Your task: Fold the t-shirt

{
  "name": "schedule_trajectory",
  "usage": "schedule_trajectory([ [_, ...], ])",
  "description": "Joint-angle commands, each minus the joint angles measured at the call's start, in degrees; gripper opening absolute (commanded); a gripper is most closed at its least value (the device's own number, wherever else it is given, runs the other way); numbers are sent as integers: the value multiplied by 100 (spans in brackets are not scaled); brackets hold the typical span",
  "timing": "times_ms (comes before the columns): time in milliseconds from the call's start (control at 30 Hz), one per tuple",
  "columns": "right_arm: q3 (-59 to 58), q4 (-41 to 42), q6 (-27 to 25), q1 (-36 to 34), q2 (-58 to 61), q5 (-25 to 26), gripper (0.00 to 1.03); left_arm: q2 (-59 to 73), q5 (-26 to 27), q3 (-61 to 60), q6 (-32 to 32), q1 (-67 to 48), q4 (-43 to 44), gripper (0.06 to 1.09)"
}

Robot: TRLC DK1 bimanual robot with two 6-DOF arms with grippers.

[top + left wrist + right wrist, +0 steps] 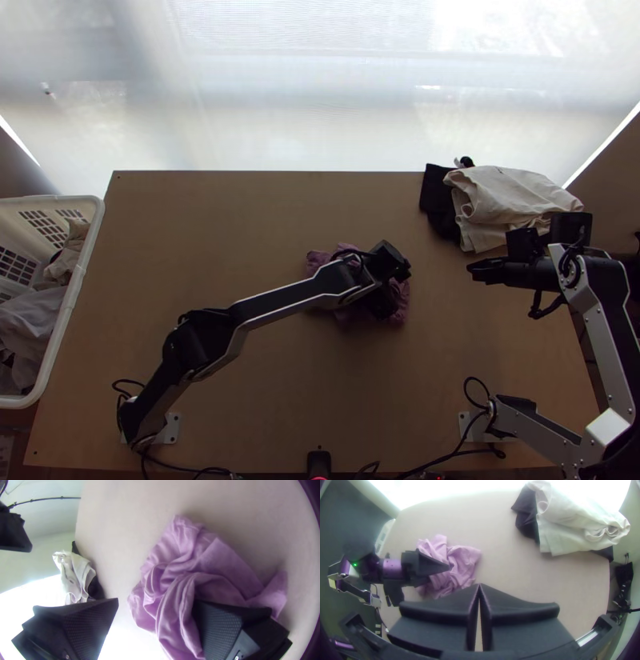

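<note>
A purple t-shirt (318, 260) lies bunched near the middle of the table, partly hidden under my left gripper (387, 301). In the left wrist view the shirt (220, 560) shows loose wrinkled folds. My left gripper (155, 606) is open there, one finger pressed against the cloth and the other beyond its edge. My right gripper (474, 270) is over the table's right side, apart from the shirt. In the right wrist view the right gripper (479, 586) is shut, its tips together with nothing between them, and the shirt (465, 560) lies beyond them.
Cream cloth (508, 200) and black cloth (437, 196) lie piled at the table's far right corner. A white basket (76, 296) holding clothes stands off the left edge. Bare tabletop (200, 232) stretches left of the shirt.
</note>
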Motion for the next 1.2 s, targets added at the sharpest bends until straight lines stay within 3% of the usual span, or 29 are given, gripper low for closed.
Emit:
schedule_trajectory([
  [0, -35, -1, -21, -25, -18, -39, 3, -364, 132, 160, -337, 6, -540, 105],
  [300, -44, -27, 23, 36, -105, -92, 3, -909, 132, 19, -820, 85, -1208, 105],
  [400, -44, -27, 93, 194, -132, -92, 3, -1199, 132, 37, -1435, 94, -1191, 105],
  [767, 97, 69, 287, 1372, 176, -83, 3, -1955, 140, 54, -5619, 1175, -1718, 102],
  [867, 203, 105, 340, 1750, 378, -83, 3, -2131, 817, -227, -6691, 1685, -1999, 83],
  [933, 290, 166, 340, 2067, 571, -57, 3, -2219, 1617, -544, -7403, 2045, -2026, 61],
  [1067, 624, 219, 331, 2682, 1072, -4, 3, -2368, 2399, -1396, -8089, 2370, -1745, 29],
  [1167, 967, 228, 313, 3200, 1494, 58, 3, -2350, 3137, -1915, -8572, 2511, -1569, 23],
])
